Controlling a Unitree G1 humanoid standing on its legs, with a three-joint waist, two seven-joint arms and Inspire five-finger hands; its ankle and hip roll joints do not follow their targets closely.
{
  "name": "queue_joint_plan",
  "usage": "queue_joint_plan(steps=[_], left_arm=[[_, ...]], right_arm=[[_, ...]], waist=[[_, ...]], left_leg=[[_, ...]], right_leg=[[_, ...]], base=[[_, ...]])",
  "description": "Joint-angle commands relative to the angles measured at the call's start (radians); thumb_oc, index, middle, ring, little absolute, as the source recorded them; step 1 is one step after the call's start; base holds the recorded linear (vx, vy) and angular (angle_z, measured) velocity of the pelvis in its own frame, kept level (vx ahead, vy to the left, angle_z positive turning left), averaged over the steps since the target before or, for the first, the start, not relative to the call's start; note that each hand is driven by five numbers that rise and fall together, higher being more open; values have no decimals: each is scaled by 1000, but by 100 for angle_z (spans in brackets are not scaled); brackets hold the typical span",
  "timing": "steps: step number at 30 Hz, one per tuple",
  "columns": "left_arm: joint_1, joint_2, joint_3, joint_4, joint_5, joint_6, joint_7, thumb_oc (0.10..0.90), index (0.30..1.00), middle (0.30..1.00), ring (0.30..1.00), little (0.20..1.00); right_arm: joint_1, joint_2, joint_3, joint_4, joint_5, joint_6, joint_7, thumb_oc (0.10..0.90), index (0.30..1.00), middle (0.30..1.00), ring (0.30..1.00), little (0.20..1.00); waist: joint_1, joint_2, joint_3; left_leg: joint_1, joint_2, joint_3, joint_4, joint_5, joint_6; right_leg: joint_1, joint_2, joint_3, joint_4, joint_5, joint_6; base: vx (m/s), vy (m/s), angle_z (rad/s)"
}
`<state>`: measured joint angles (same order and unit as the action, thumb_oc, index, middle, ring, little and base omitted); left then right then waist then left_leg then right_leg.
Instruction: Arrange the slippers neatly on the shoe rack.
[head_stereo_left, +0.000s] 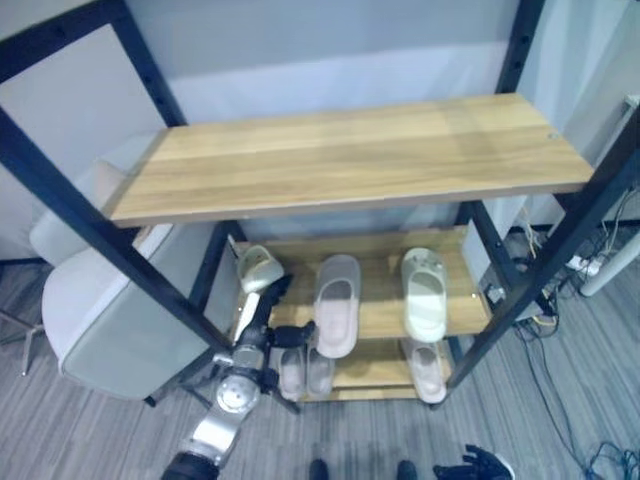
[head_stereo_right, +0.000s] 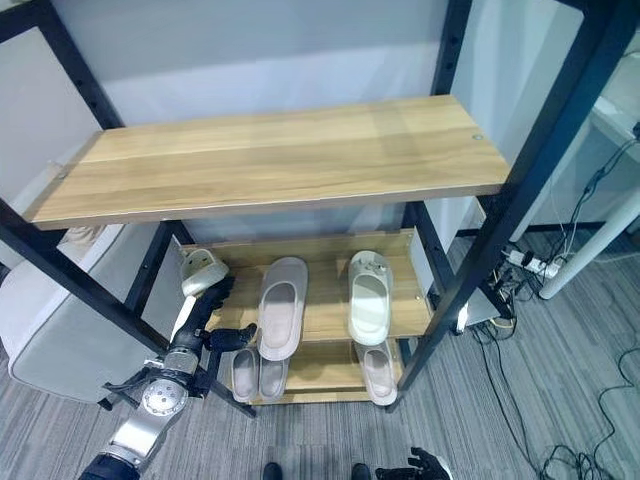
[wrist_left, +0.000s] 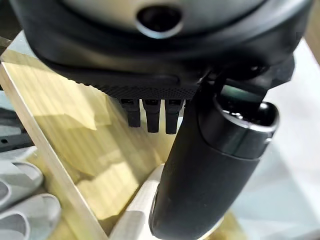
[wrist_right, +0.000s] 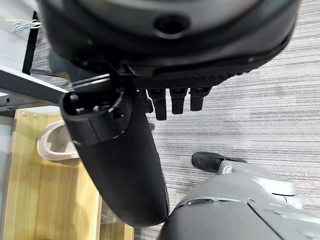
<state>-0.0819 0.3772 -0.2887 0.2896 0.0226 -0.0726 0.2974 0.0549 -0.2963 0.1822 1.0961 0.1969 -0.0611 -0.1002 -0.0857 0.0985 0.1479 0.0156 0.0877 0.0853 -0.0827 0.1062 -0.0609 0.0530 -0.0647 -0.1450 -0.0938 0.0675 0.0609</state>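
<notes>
A pale slipper (head_stereo_left: 258, 268) is tilted up at the left end of the shoe rack's middle shelf (head_stereo_left: 385, 318). My left hand (head_stereo_left: 262, 302) is just below it and open; in the left wrist view my thumb (wrist_left: 210, 165) presses on its whitish edge (wrist_left: 132, 212). A grey slipper (head_stereo_left: 337, 303) and a pale green slipper (head_stereo_left: 425, 293) lie flat on the same shelf. The bottom shelf holds a grey pair (head_stereo_left: 305, 372) and one more slipper (head_stereo_left: 428, 370). My right hand (head_stereo_left: 478, 465) hangs low over the floor, relaxed and holding nothing.
The wide wooden top shelf (head_stereo_left: 350, 155) overhangs the lower ones. Black posts (head_stereo_left: 90, 225) frame the rack at each corner. A white padded seat (head_stereo_left: 95, 320) stands close on the left. Cables and a power strip (head_stereo_left: 585, 265) lie on the floor to the right.
</notes>
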Motion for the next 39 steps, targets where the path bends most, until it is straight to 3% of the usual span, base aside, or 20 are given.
queue_joint_plan(steps=[1,15,16,23,39], left_arm=[[-238,21,49,17,91,-68,116,800,900,900,900,900],[-334,12,58,159,28,-52,176,800,900,900,900,900],[-342,15,59,171,15,-52,170,400,300,300,300,300],[-346,5,68,170,-62,-65,134,400,300,300,300,300],[-258,-49,46,57,-137,-97,58,400,300,300,300,300]], right_arm=[[-45,-35,7,-18,-13,-28,-27,800,900,900,900,900],[-55,-35,15,-26,4,-35,-39,800,900,900,900,900],[-59,-33,18,-27,8,-36,-38,800,900,900,900,900],[-62,-36,21,-55,16,-34,-33,800,900,900,900,900],[-67,-38,14,-62,7,-23,-35,800,900,900,900,900]], waist=[[-20,-17,46],[-53,-9,50],[-54,-8,52],[-57,-10,56],[-53,16,79]], left_leg=[[-34,-10,47,-5,-49,-37],[-89,-5,89,-5,-42,-34],[-92,-4,92,-5,-42,-34],[-96,-3,98,-5,-41,-34],[-78,-2,103,-5,-39,-36]], right_leg=[[-11,-14,-9,7,-104,54],[-96,-16,42,7,-77,60],[-102,-13,48,7,-75,59],[-113,-11,56,7,-71,55],[-94,-6,58,7,-83,47]], base=[[-75,44,-20],[-23,9,-15],[-8,-4,-5],[-3,-4,-2],[-3,-2,-2]])
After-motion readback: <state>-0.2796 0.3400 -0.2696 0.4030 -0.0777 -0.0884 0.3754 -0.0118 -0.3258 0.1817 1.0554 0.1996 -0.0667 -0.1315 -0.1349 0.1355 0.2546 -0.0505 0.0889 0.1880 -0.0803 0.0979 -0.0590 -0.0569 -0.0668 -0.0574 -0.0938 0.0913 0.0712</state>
